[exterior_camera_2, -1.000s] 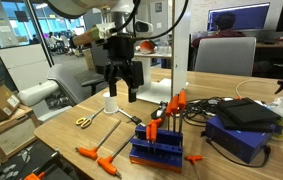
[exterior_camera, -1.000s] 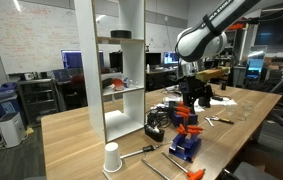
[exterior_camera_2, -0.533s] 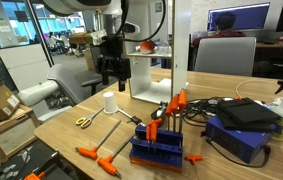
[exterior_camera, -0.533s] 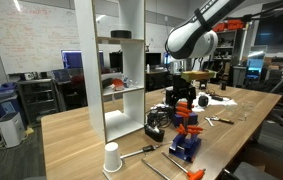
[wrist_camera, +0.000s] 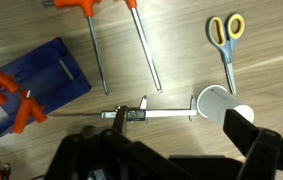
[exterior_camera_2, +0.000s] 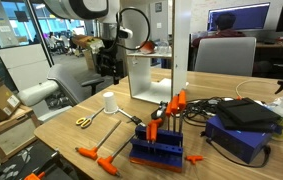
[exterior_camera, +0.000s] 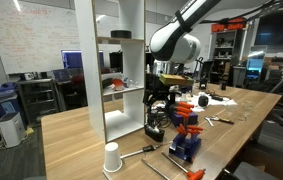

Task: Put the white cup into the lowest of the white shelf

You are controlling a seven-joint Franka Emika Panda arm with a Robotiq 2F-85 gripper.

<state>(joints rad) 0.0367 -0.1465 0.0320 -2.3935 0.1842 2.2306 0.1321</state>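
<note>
One probably light, stiff white cup (exterior_camera: 112, 157) stands lower centre; pinch across its tapered wall. The end effector (exterior_camera: 159, 108) hangs spread, empty.

We count one white cup (wrist_camera: 214, 102), one white shelf (exterior_camera: 88, 70), one pair of yellow-handled scissors (wrist_camera: 224, 40) and one caliper (wrist_camera: 146, 114). We see several orange-handled tools (wrist_camera: 79, 5) (wrist_camera: 132, 3). We find one blue stand (wrist_camera: 41, 75) holding orange T-handle tools (wrist_camera: 9, 100), whose number we cannot tell.
</note>
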